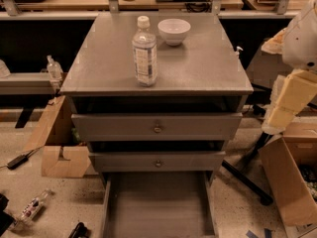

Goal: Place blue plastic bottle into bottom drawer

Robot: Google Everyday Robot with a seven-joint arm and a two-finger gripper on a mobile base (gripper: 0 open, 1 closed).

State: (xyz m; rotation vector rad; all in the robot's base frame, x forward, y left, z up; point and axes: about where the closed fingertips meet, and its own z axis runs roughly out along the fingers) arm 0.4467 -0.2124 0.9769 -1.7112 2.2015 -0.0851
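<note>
Gripper [283, 108]: seen just off the right side of the cabinet [198, 68], above the level of its top and apart from everything standing on it. It is released.

Counts, all placed against the cabinet:
- 1 blue plastic bottle [145, 53]: stood upright on the cabinet top, left of centre, white cap on. It is not touched by the gripper, which is well apart from it.
- 1 white bowl [174, 30]: on the cabinet top, behind the bottle and slightly to its right, near the back edge. A gap is seen between the two.
- 3 drawers in the cabinet front. 2 upper drawers [198, 126], each fitted with 1 round brass knob [157, 128] at centre.
- 1 bottom drawer [158, 202]: pulled out from the cabinet base towards the camera, its grey floor and low side walls exposed.
- 2 cardboard boxes: left box [59, 157] on the floor against the cabinet's left side, right box [290, 187] on the floor off its right side, below the gripper.
- 1 pump-top bottle [53, 69]: on a ledge left of the cabinet.
- 1 small bottle [32, 208]: lying on the floor, front-left of the cabinet.
</note>
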